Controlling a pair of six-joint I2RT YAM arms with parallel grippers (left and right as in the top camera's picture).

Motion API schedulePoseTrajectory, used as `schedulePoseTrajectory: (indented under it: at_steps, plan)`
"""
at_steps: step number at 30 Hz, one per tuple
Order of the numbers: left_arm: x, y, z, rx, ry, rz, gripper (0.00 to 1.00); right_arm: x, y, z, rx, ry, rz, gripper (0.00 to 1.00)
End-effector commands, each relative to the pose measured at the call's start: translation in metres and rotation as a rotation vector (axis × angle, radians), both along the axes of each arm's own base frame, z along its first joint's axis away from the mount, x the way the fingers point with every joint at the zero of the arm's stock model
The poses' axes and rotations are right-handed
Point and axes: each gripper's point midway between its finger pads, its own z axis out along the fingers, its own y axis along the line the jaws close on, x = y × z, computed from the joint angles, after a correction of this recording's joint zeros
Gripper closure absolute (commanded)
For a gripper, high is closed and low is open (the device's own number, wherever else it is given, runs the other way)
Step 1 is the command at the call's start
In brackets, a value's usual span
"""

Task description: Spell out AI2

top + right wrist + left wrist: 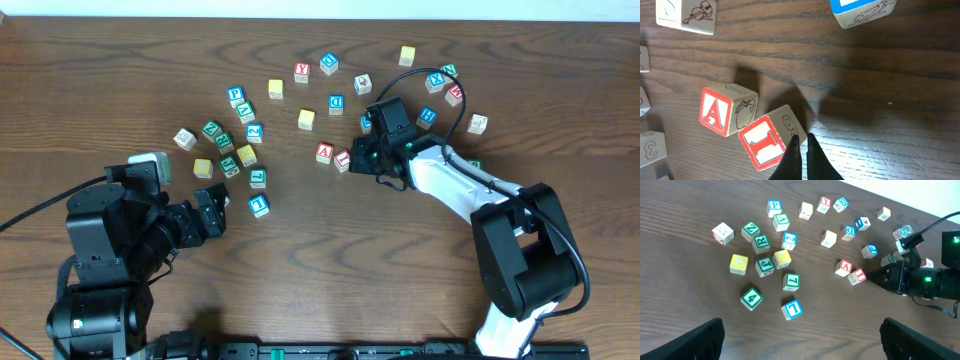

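Note:
The red "A" cube (324, 152) and the red "I" cube (343, 160) lie side by side mid-table, touching, the I cube turned askew. In the right wrist view the A cube (716, 111) is left of the I cube (765, 142). My right gripper (801, 137) is shut and empty, its tips pressed against the I cube's right corner; from overhead the right gripper (362, 160) lies just right of the pair. A blue cube that reads like "2" (789, 240) sits in the left cluster. My left gripper (801, 340) hangs open and empty over the green "4" cube at lower left.
Several other letter cubes are scattered around: a cluster (230, 150) at centre left, a blue "L" cube (259, 205) near my left gripper, a red "Y" cube (301, 72) at the back, and more (440, 90) behind my right arm. A black cable (455, 100) loops there.

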Motion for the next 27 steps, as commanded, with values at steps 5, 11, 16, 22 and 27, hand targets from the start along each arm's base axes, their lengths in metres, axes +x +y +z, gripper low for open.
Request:
schedulePoseTrajectory:
  at_steps: [5,11,16,22,27]
  plan:
    - [0.0,0.001,0.005,0.023,-0.016,-0.006,0.02,-0.012,0.004,0.006,0.022,0.05,0.028,0.99]
    - [0.0,0.001,0.005,0.023,-0.016,-0.006,0.02,-0.019,0.008,0.009,0.046,0.075,0.05,0.99]
    - [0.0,0.001,0.005,0.023,-0.016,-0.006,0.02,-0.014,0.003,0.007,0.019,0.059,0.023,0.99]
    - [0.0,0.001,0.005,0.023,-0.016,-0.006,0.02,-0.006,0.002,0.008,0.007,0.025,0.0,0.99]
    - [0.0,0.001,0.005,0.023,-0.016,-0.006,0.02,-0.008,0.009,0.009,0.01,0.018,0.017,0.99]
